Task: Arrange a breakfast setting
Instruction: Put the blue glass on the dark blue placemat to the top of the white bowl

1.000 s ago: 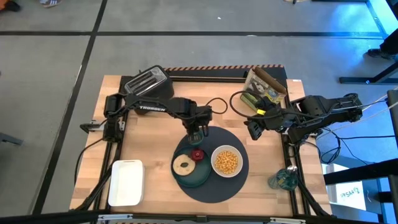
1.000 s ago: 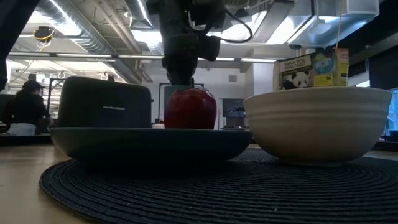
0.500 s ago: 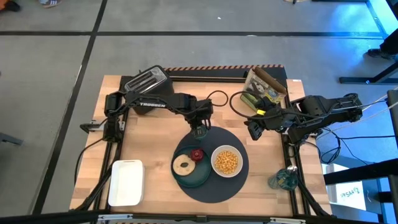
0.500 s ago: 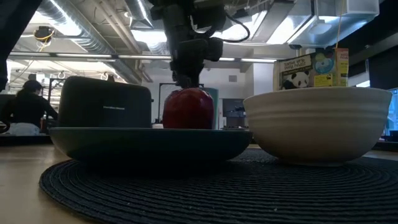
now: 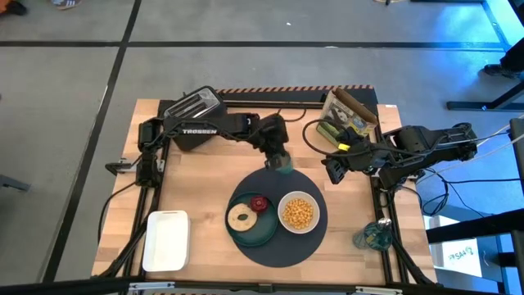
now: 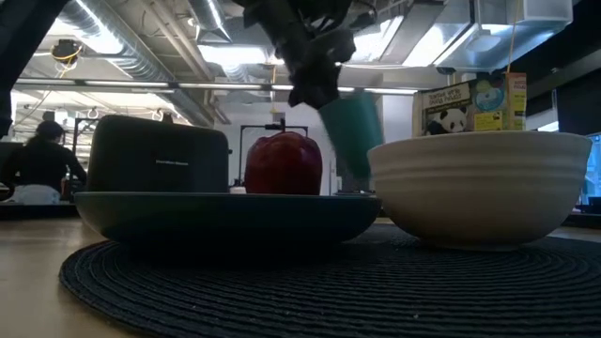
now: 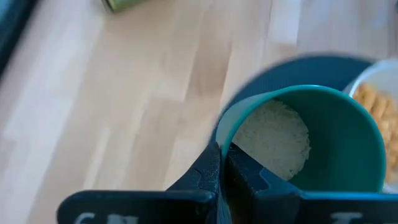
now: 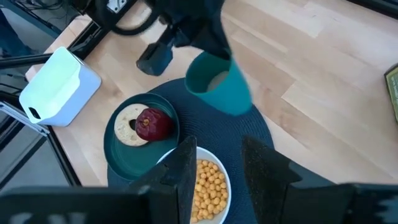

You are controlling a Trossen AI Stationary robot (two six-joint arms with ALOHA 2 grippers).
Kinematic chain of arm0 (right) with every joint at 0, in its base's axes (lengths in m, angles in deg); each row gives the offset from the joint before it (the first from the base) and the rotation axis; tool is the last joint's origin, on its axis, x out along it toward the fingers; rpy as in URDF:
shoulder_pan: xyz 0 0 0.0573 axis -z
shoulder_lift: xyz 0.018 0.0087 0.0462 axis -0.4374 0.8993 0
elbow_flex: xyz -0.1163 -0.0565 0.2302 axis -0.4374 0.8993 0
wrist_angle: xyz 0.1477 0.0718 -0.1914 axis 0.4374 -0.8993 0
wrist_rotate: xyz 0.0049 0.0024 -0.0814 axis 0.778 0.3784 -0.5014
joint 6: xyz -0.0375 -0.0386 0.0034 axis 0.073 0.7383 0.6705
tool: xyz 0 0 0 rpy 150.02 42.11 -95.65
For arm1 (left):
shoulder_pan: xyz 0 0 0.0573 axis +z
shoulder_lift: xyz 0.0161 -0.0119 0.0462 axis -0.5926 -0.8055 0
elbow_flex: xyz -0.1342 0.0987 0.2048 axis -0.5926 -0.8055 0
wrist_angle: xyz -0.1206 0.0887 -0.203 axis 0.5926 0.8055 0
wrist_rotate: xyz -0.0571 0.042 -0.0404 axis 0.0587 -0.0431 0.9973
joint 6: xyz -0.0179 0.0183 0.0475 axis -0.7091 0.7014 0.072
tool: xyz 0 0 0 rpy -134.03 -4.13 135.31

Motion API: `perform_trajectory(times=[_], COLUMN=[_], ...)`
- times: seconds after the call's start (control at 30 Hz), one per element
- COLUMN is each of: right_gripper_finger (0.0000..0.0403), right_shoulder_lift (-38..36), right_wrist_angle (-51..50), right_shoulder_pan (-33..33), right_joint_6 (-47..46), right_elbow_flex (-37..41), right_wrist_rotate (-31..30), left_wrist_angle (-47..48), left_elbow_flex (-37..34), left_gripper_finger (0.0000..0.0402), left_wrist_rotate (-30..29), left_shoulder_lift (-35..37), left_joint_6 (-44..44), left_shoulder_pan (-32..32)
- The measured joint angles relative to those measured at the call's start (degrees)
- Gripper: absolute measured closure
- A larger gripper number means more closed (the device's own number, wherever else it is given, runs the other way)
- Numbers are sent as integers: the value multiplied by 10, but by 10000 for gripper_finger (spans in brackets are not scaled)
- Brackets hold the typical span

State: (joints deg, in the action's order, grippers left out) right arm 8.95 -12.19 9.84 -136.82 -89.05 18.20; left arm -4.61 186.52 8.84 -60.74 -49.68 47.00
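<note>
- Green cup [image 5: 282, 164] held tilted above the far edge of the dark round mat [image 5: 278, 250], off the surface; bare wood beyond it.
- Left gripper [image 7: 222, 163] pinches the cup rim.
- Cup: teal, pale inside.
- Nearby: white bowl [image 5: 297, 212] of yellow cereal, teal plate [image 5: 252, 233] with bagel [image 5: 241, 217] and red fruit [image 5: 259, 203].
- Right gripper [image 8: 214, 158] parted, empty, at the table's right edge.

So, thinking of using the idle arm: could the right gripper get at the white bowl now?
Probably yes: the right gripper waits open beside the mat, nothing between it and the bowl.
</note>
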Motion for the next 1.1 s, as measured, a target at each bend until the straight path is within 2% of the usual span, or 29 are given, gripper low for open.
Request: perform_trajectory(times=[0.3, 0.6, 1.1], right_gripper_finger=[288, 288, 288], right_shoulder_lift=[0, 0, 0], right_wrist_angle=[0, -5, -5], right_shoulder_pan=[0, 0, 0], right_joint_6=[-23, -34, -35], right_elbow_flex=[0, 0, 0], right_wrist_rotate=[0, 3, -14], left_wrist_angle=[18, 127, 165], left_elbow_flex=[90, 192, 200], left_gripper_finger=[398, 398, 391], left_wrist_rotate=[7, 7, 15], left_shoulder_lift=[-84, -145, -179], left_joint_6=[-12, -23, -31], left_shoulder_pan=[-7, -18, -20])
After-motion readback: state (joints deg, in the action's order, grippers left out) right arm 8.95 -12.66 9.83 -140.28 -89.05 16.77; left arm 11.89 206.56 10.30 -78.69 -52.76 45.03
